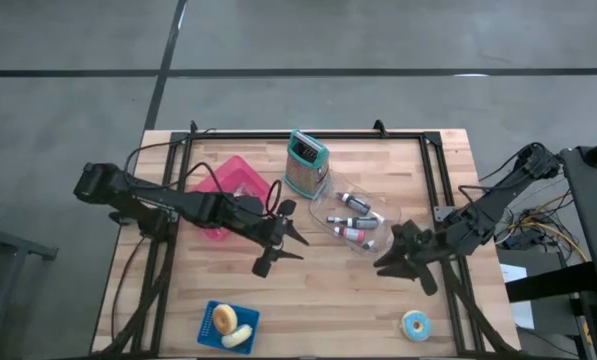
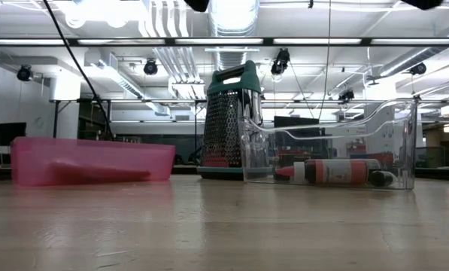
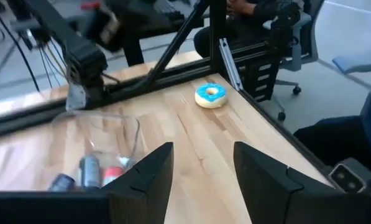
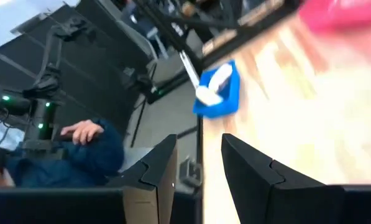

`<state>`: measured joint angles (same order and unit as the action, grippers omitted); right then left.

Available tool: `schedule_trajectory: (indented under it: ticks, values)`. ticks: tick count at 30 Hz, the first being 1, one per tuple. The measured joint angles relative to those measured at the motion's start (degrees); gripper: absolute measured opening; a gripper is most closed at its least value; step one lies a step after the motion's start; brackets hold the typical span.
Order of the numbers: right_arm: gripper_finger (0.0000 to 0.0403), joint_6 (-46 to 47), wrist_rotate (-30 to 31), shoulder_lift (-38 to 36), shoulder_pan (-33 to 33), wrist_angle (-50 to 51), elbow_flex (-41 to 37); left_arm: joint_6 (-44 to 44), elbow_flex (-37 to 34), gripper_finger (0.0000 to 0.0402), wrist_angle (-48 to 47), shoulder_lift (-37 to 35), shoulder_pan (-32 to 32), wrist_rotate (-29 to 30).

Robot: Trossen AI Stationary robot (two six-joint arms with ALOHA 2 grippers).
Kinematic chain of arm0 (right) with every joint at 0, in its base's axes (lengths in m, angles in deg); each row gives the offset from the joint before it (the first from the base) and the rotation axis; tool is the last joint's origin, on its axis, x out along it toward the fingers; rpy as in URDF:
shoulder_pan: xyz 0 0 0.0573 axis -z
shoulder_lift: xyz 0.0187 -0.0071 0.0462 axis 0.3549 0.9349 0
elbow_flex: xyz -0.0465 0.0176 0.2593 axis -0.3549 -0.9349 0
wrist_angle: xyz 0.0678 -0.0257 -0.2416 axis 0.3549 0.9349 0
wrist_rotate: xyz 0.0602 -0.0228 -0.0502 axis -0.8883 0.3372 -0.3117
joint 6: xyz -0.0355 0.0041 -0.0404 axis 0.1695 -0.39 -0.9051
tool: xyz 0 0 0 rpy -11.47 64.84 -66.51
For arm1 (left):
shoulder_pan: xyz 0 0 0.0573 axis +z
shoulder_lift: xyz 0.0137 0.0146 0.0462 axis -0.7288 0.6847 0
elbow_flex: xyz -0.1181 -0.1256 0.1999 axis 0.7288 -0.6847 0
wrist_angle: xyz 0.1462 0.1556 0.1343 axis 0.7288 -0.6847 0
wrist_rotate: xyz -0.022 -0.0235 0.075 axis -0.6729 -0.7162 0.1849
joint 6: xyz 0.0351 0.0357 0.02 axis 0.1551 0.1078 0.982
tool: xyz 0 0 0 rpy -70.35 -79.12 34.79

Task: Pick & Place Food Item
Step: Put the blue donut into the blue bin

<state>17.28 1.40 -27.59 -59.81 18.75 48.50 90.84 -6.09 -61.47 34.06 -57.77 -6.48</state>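
Both my pincers hang released and empty over the table (image 1: 318,300): left (image 1: 278,245) by the pink bin (image 1: 228,185), right (image 1: 403,258) beside the clear bin (image 1: 373,215). Risk: a low sweep could knock the clear bin or grater (image 1: 305,163). The clear bin holds small bottles; the blue tray (image 1: 210,330) holds a plain donut and a banana. The blue donut (image 1: 414,323) lies alone at the table's corner.

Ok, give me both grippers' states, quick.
Left gripper: open, holding nothing.
Right gripper: open, holding nothing.
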Motion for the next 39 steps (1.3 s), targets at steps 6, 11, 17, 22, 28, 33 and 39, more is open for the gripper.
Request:
schedule_trajectory:
  ticks: [6,11,17,22,28,33,39]
  values:
    - [0.0123,14.9,0.5,3.2,-0.1,3.8,0.0,3.1,0.0,0.0171,1.0,0.0,0.0,0.0]
    - [0.0118,25.1,0.3,5.8,-0.1,9.3,0.5,3.2,0.0,0.0171,1.0,0.0,0.0,0.0]
    - [0.0104,34.3,0.4,10.4,-1.9,24.6,7.4,4.6,0.0,0.0171,1.0,0.0,0.1,0.0]
    - [0.0094,42.9,0.0,18.8,-5.7,38.6,17.4,4.6,0.0,0.0171,1.0,0.0,0.1,0.0]
    - [0.0095,57.1,-9.8,31.9,-9.8,59.5,31.6,4.4,0.0,0.0171,1.0,0.0,0.1,0.0]
    - [0.0095,65.3,-19.3,41.1,-12.1,73.9,40.5,3.0,0.0,0.0171,1.0,0.0,0.1,0.0]
    - [0.0095,68.8,-20.7,47.9,-14.9,74.8,45.7,1.7,0.0,0.0171,0.9,0.0,0.1,0.0]
